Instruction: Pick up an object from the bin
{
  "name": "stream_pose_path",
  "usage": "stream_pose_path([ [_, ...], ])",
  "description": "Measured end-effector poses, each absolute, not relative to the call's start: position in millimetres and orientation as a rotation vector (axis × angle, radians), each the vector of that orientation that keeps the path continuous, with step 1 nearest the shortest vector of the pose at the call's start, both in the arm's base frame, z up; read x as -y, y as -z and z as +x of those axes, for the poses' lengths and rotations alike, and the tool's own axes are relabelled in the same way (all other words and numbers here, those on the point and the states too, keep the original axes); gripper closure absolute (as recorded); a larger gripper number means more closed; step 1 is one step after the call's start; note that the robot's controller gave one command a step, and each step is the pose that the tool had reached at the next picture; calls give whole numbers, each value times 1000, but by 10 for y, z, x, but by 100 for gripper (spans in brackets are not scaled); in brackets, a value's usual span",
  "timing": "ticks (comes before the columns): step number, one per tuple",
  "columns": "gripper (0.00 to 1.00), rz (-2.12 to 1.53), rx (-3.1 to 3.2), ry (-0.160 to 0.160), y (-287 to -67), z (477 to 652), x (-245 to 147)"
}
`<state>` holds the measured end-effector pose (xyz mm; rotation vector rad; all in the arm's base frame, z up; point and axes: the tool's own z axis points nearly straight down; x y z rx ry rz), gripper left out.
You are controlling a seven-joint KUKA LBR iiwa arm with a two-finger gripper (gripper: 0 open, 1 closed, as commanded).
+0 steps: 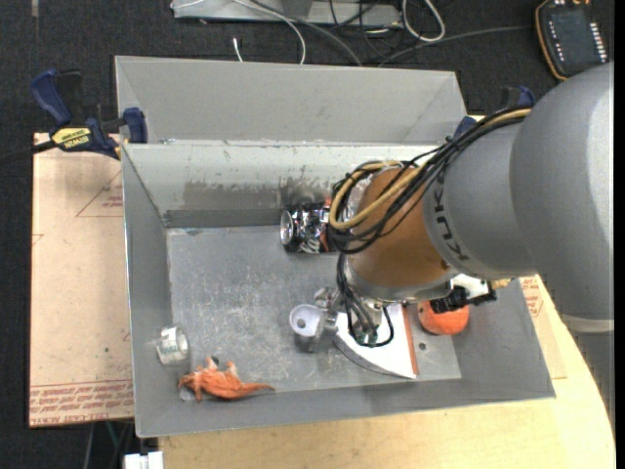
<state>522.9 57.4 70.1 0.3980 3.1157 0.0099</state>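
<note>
Toward bin (146,262) front edge, centre | end effector (344,322) just beside small white cup (307,324), over white card (389,362) | open or closed: cannot tell | advice: centre on cup, descend straight, keep off card.

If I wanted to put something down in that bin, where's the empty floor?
The widest bare floor is at the view's left, between the crumpled shiny can, the silver cap and the orange lizard toy. It is crowded on the right, round the hand, white cup and orange ball.
</note>
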Motion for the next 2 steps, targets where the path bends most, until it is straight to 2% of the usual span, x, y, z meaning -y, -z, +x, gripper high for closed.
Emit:
stream_pose_path([
  [1, 100, 399, -3120, -9, -788, 5215, -571],
  [2, 100, 397, -3124, -7, -1078, 5203, -570],
])
